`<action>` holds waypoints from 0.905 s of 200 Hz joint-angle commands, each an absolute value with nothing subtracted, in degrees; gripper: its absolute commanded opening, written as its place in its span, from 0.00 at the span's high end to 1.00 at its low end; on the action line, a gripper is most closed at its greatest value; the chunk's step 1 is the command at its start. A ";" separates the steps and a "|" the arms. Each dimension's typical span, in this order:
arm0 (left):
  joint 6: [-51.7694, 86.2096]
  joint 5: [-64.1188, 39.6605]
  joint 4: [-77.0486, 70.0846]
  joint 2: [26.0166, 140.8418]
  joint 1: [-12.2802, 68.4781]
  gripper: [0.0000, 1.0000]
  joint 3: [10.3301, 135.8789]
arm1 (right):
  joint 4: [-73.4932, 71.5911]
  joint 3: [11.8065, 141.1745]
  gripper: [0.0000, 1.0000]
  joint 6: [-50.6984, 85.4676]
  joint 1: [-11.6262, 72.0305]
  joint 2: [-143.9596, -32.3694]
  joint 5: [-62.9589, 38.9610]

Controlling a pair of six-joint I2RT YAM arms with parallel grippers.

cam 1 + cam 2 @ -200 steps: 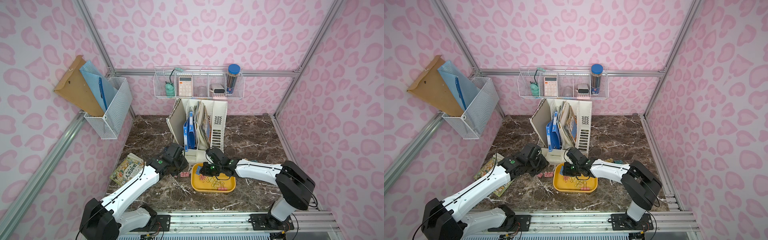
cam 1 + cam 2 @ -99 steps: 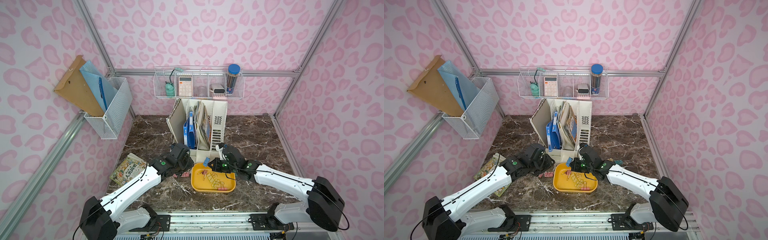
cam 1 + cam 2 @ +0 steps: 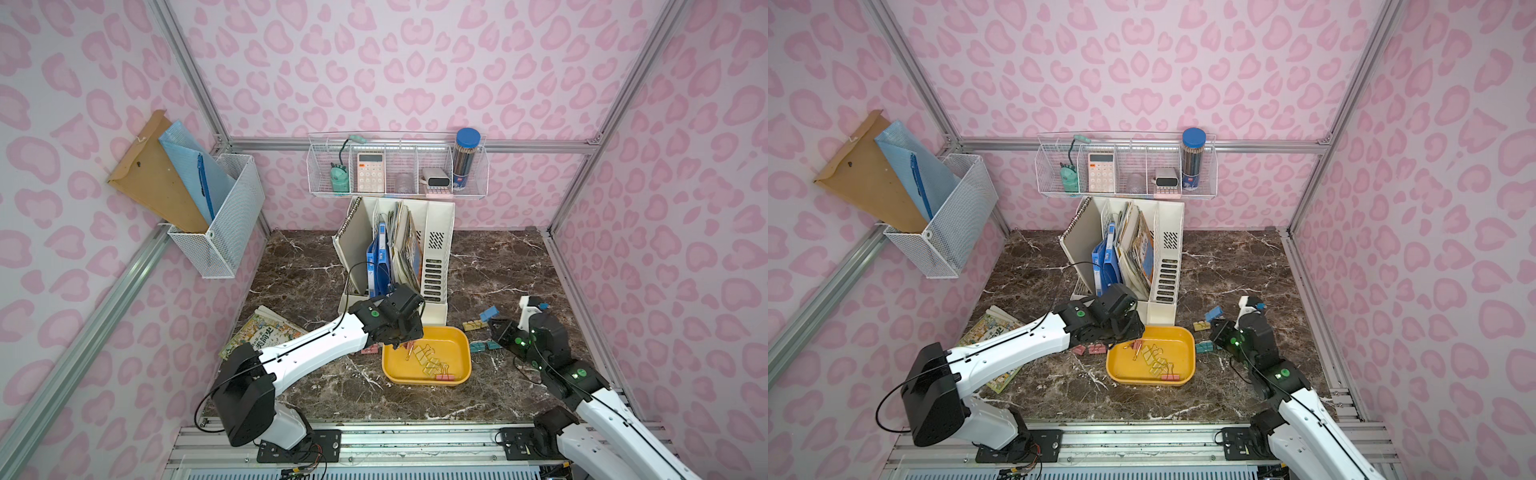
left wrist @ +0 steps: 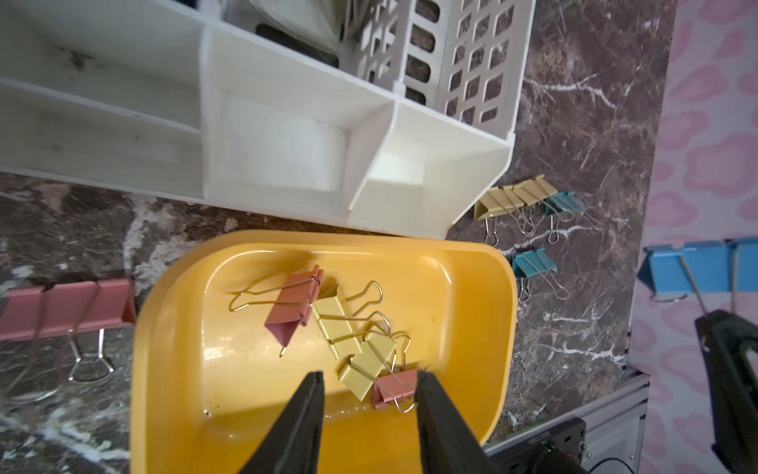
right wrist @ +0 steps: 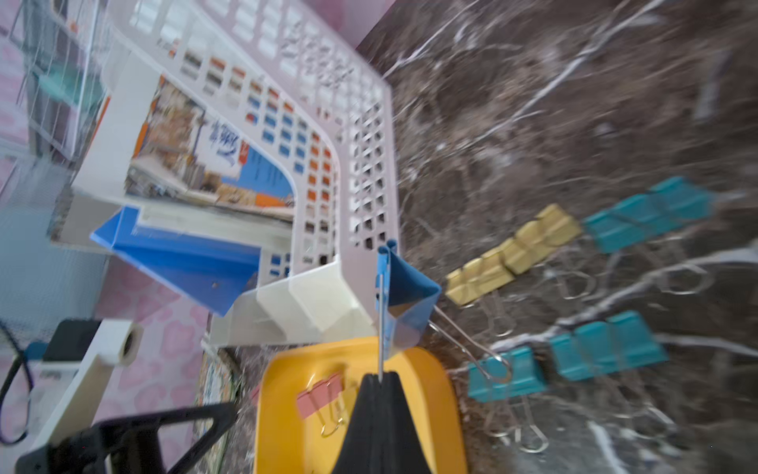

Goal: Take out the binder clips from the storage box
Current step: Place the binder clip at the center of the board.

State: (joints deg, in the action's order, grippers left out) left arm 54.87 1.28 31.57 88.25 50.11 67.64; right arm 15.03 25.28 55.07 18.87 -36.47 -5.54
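Inside the shallow yellow-orange plastic storage box (image 4: pixel 172 320): a few small pastel metal binder clips (image 4: pixel 348 336), pink and pale yellow, lie in a loose chain with their wire loops crossing.
Handling: probably very light, with a stiff folded body and smooth paint. The thin loops swing freely, so one clip may drag its neighbour along.
Where to hold: across the folded body, or firmly on one wire loop.
Left gripper (image 4: pixel 369 377): jaws apart and empty, well above the back left part of the box.
Right gripper (image 5: pixel 379 375): closed on the wire handle of a blue binder clip (image 5: pixel 406 303), held in the air beside the box.
Dark marble tabletop (image 4: pixel 574 123): yellow and teal clips (image 4: pixel 517 197) on the right side of the box, pink clips (image 4: pixel 65 307) on the left.
Tall cream plastic file organiser (image 4: pixel 287 143): just behind the box.
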 commanded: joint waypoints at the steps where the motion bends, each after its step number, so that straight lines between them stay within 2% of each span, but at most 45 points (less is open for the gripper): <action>1: 52.18 0.75 31.74 91.97 51.93 0.55 70.99 | 19.27 22.17 1.00 49.97 7.36 -34.81 -17.46; 31: 50.40 -1.45 31.37 97.16 54.54 0.43 76.47 | 16.44 17.75 1.00 45.72 -9.08 -38.26 -31.45; 65: 50.58 -2.36 30.55 99.93 55.94 0.32 78.75 | 14.33 15.36 1.00 43.95 -16.70 -42.15 -34.29; 152: 50.06 2.07 31.19 97.80 56.24 0.23 78.05 | 6.80 12.28 1.00 45.16 -18.20 -48.85 -35.60; 181: 50.19 3.32 32.23 97.47 56.24 0.23 78.05 | 7.57 12.05 0.93 45.02 -18.19 -48.22 -34.28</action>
